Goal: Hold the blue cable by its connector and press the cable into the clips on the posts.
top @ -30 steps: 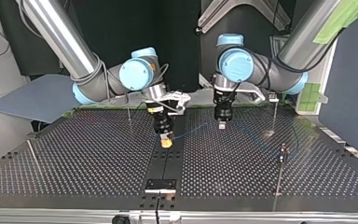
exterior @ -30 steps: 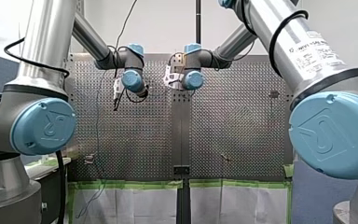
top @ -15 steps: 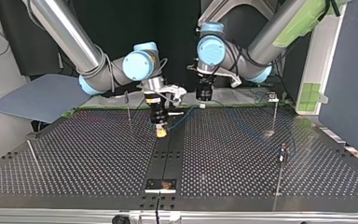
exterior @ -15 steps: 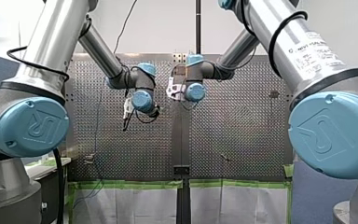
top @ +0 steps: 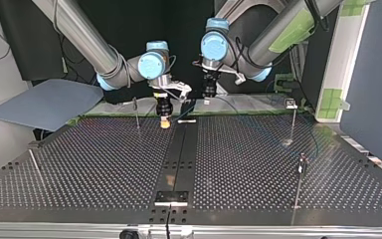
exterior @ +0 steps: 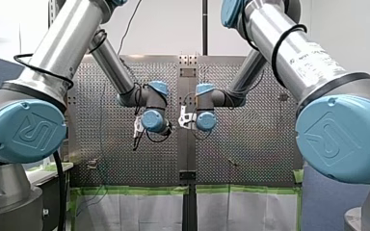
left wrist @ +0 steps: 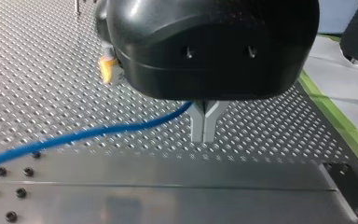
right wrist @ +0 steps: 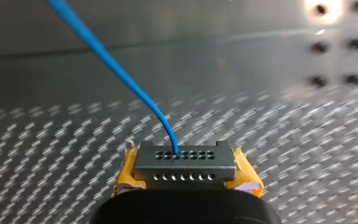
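Yellow-padded right fingers (right wrist: 126, 177) tight on perforated grey connector (right wrist: 184, 163); metal left fingers (left wrist: 196, 126) pinched on blue cable (left wrist: 88, 135).

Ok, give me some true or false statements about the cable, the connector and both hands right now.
My right hand clamps the grey connector between yellow pads. True.
The blue cable leaves a hole in the connector's face. True.
My left hand is wide open. False: its fingertips meet, and the cable runs up to them.
In the top view both hands hang at the table's near edge. False: they are at its far edge.
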`<state>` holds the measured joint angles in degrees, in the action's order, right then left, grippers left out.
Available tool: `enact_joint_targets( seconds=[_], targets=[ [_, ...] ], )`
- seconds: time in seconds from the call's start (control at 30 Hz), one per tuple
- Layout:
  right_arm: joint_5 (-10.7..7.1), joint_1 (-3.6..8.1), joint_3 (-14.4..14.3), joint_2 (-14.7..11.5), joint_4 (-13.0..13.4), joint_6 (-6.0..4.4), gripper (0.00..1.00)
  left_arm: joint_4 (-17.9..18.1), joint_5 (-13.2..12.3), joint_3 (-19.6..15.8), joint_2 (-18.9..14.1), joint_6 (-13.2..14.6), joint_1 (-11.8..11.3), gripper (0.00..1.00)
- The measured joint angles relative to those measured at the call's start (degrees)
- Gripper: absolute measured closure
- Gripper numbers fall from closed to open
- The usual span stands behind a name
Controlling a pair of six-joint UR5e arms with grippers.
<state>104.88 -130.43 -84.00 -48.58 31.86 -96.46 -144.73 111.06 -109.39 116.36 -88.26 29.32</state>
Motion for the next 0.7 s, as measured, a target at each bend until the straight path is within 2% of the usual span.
enact_joint_targets(
  seconds=[0.2,0.4,0.53,0.7],
  targets=[
    [0.78,0.38,-2.92,2.10,2.93,-0.89,1.00,3.04,0.47,-1.09,0.59,-0.14,-0.62,1.00],
    [1.95,0.71,-6.51,4.43,6.50,-2.86,1.00,5.44,0.31,-1.25,1.08,-0.42,-1.16,1.00],
    [2.39,1.20,-8.83,4.85,8.84,-3.93,1.00,7.02,-0.18,-1.31,3.13,0.06,-0.93,1.00],
    [3.06,2.07,-11.45,5.01,11.44,-4.39,1.00,9.54,-0.27,-1.29,5.85,0.28,-0.31,1.00]
  ],
)
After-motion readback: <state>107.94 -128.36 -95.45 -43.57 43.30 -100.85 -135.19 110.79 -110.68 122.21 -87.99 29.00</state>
